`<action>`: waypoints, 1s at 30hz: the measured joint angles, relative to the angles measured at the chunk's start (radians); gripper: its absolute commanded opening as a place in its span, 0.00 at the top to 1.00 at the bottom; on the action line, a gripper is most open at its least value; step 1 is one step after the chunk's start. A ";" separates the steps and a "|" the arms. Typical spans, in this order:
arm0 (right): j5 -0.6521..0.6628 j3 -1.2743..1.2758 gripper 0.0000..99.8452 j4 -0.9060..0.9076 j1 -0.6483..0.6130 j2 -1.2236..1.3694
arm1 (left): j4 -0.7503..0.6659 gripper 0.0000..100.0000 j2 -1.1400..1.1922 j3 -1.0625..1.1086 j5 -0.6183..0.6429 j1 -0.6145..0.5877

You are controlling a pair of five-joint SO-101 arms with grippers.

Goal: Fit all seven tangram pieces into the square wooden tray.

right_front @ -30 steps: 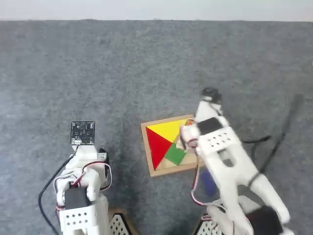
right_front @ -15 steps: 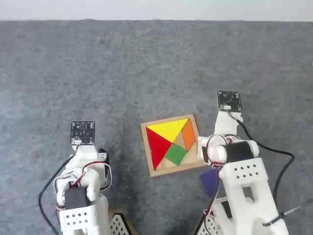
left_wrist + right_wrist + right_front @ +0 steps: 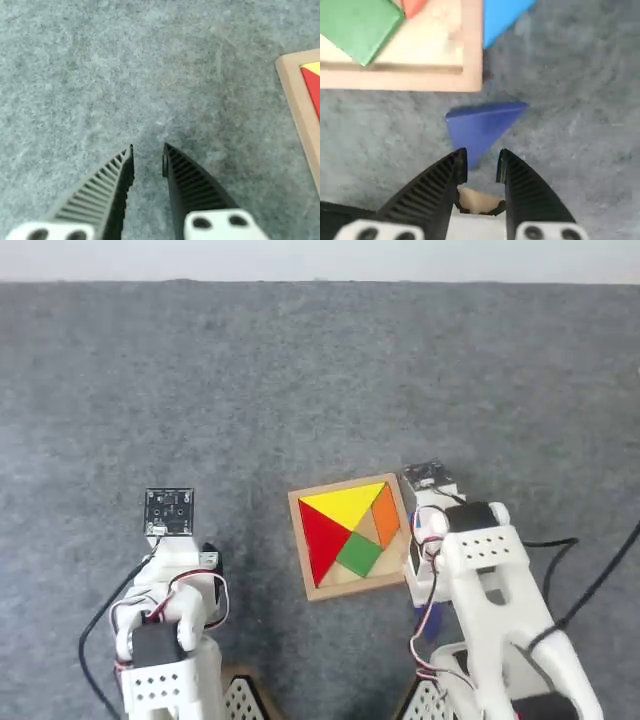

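The square wooden tray (image 3: 311,588) lies right of the table's centre. It holds a yellow triangle (image 3: 345,504), a red triangle (image 3: 322,536), a green square (image 3: 357,555) and an orange piece (image 3: 386,513). In the right wrist view my right gripper (image 3: 481,152) is narrowly open. A corner of a dark blue triangle (image 3: 481,126) on the carpet reaches between its fingertips. A light blue piece (image 3: 500,15) lies against the tray rim (image 3: 471,60). My left gripper (image 3: 148,146) hangs narrowly open over bare carpet, with nothing in it.
Grey carpet covers the table. The left arm (image 3: 165,585) stands folded at the front left, well away from the tray. The right arm (image 3: 472,555) stands over the tray's right edge. A tray corner (image 3: 300,90) shows in the left wrist view.
The right arm drew back from over the tray, swung right, then came back lower beside the tray's right edge and now hides most of the dark blue triangle. The left arm stayed still.
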 measured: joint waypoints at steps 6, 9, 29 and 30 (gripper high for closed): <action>0.161 0.000 0.88 -0.021 -0.017 0.058 | 0.000 0.91 0.000 0.000 0.000 0.000; 0.224 0.015 0.82 -0.087 -0.066 0.087 | 0.000 0.91 0.000 0.000 0.000 0.000; 0.084 0.117 0.78 -0.295 -0.086 0.066 | 0.000 0.91 0.000 0.000 0.000 0.000; 0.084 0.117 0.78 -0.295 -0.086 0.066 | 0.000 0.91 0.000 0.000 0.000 0.000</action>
